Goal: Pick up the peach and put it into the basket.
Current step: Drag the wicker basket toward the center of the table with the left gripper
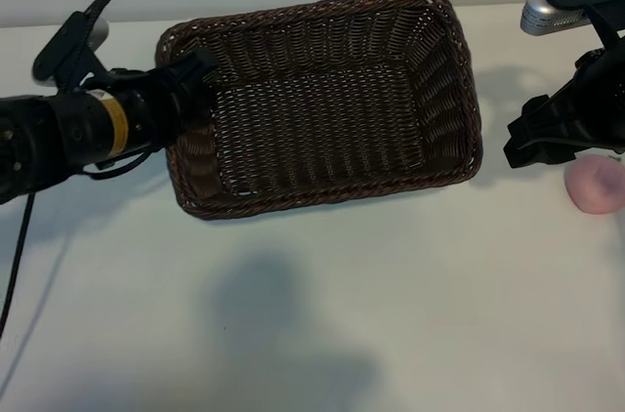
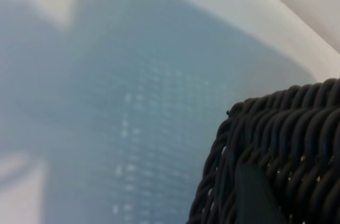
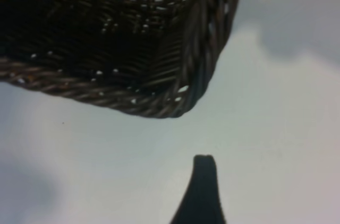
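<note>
Basket sits toward the far edge of the white counter, its woven floor bare, nothing inside. Peach lies on the counter at the right edge, outside the basket and partly cut off. Right jaws hang open just beside the peach, between it and the basket's right end, not gripping it. Left jaws reach over the basket's left rim, half open; whether they touch the wicker is hard to make out.
</note>
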